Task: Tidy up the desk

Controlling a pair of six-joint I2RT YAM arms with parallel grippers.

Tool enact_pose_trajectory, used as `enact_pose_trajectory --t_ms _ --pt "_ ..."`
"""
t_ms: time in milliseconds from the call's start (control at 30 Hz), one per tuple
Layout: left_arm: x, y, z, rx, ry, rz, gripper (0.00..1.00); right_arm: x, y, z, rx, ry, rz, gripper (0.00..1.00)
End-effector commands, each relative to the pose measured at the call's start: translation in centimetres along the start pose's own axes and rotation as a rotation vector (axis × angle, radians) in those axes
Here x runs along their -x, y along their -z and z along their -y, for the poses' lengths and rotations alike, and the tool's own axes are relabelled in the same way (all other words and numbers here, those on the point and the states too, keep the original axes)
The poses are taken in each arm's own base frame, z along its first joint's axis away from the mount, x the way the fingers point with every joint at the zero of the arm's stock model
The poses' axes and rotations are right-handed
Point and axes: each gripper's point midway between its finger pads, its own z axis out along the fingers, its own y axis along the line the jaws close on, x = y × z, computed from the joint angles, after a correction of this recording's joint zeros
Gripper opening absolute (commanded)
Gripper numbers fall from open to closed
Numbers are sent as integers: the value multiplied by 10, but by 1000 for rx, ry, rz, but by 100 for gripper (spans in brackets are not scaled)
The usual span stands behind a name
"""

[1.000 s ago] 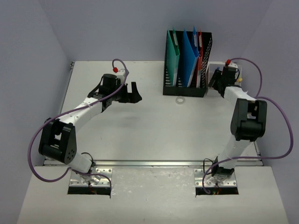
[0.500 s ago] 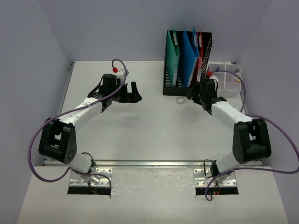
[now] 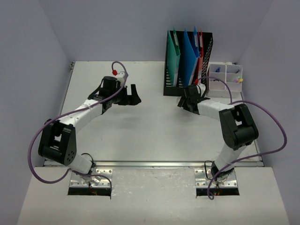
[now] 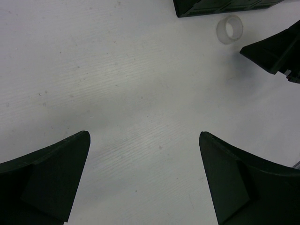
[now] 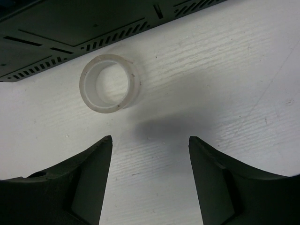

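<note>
You seemed to be reaching for a pickup: right gripper point(image 5: 150, 140) spread, empty, just short of the ring point(image 5: 108, 83) — next it needed to straddle it. Left gripper point(image 4: 144, 136) gaped, idle.

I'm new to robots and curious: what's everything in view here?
desk: one, white, under everything.
file holder: one, black mesh, rear centre.
folders: several, green, blue, red, upright in the holder.
compartment box: one, clear, right of the holder.
tape ring: one, clear, before the holder.
cables: two, purple, along the arms.
left arm: one, white and black, desk's left, jaws open.
right arm: one, white and black, by the tape ring, jaws open, empty.
</note>
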Motion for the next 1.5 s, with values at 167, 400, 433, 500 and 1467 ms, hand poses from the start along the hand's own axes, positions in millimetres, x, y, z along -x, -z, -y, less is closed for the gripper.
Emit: enact_pose_trajectory --t_ms 167,400,433,500,1467 --pt "20 15 -5 18 -10 84 100 29 -17 -15 -43 -117 90 63" --pt "18 13 -6 17 -6 77 100 44 -23 -28 -20 -129 117 62" --pt "18 13 -7 18 -6 77 100 44 -23 -29 -16 -130 114 62" --pt "17 12 -8 19 -3 77 100 42 -24 -29 -19 -137 110 62" --pt "2 35 129 -548 -246 39 87 58 75 -36 379 292 368 0"
